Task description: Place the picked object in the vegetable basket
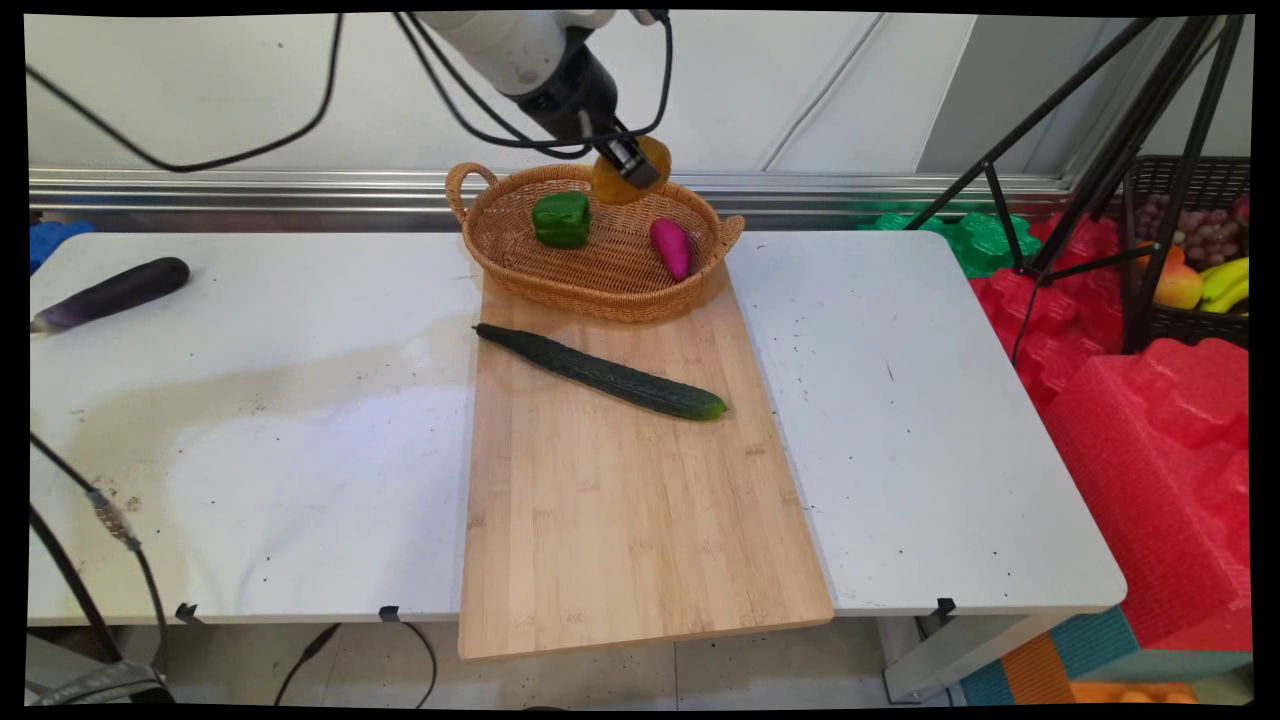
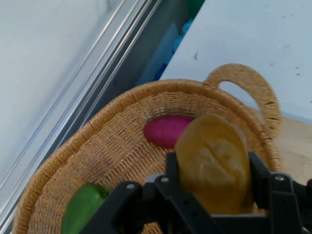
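- A yellow-brown lumpy potato-shaped piece (image 2: 214, 165), smooth and slightly glossy with shallow dents, hangs in the air above the far rim of an oval woven wicker basket (image 1: 610, 290).
- The black two-finger hand (image 1: 632, 163) is clamped on this yellow-brown piece, one finger (image 2: 171, 168) pressed to each flank, the fingers held apart only by its width; most of its rounded body stands clear beyond the fingertips.
- The basket is tan, tightly plaited, with a looped handle at each end; it sits at the far end of a long pale bamboo cutting board (image 1: 630, 500) with visible grain strips.
- Inside the basket lie a blocky green bell pepper (image 1: 561, 219) with a waxy sheen, towards the left, and a smooth magenta tapered sweet potato (image 1: 671, 248), towards the right; the two are apart.
- In the hand view the magenta piece shows just behind the held one, and the green one appears at the lower left.
- A long dark green cucumber (image 1: 605, 373), slender with a brighter tip, lies diagonally on the board just in front of the basket, not touching it.
- A glossy dark purple eggplant (image 1: 112, 293), elongated, rests near the left edge of the white tabletop (image 1: 930, 420), well apart from the board.
- The tabletop is matte, speckled and stained.
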